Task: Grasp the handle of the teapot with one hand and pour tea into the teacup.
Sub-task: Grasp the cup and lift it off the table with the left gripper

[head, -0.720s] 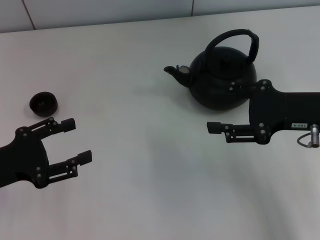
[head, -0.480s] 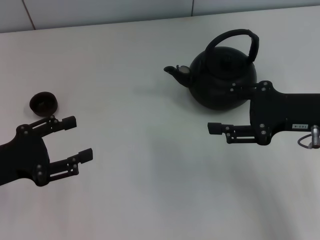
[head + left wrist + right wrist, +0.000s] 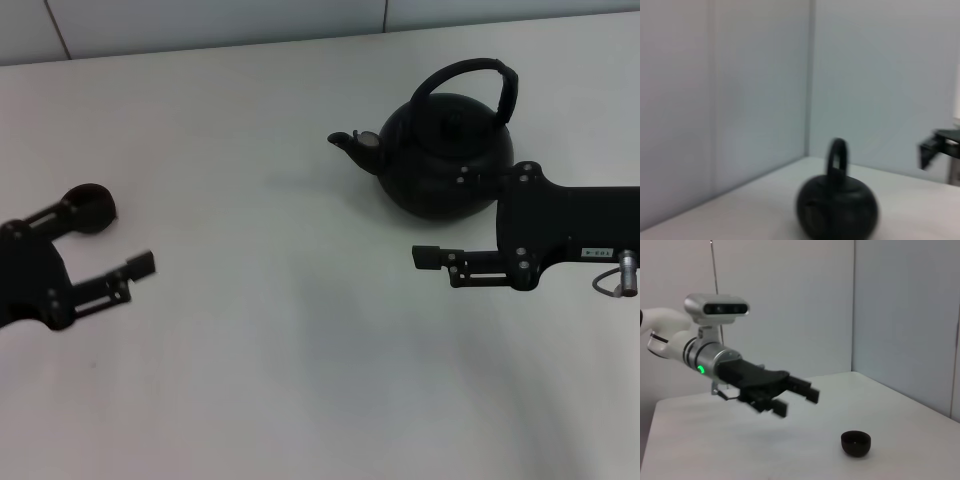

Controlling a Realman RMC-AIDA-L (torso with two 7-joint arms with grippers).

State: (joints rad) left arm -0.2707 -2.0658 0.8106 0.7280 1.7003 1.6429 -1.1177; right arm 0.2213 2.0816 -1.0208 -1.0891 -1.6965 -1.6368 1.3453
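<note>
The glossy black teapot (image 3: 445, 150) stands at the back right of the table, spout toward the left, its arched handle (image 3: 470, 68) upright; the left wrist view also has the teapot (image 3: 837, 212). My right gripper (image 3: 442, 218) is open just in front of the pot, both fingers clear of it, nothing held. The small dark teacup (image 3: 90, 208) sits at the far left, partly covered by a finger of my open left gripper (image 3: 115, 232). In the right wrist view the left gripper (image 3: 797, 402) hovers above the table, apart from the teacup (image 3: 856, 442).
The white table (image 3: 280, 350) runs to a pale wall at the back. The left wrist view catches the right gripper (image 3: 935, 150) beside the pot.
My left gripper has moved left and back, so its upper finger now overlaps the teacup in the head view. The right gripper and the teapot have barely shifted.
</note>
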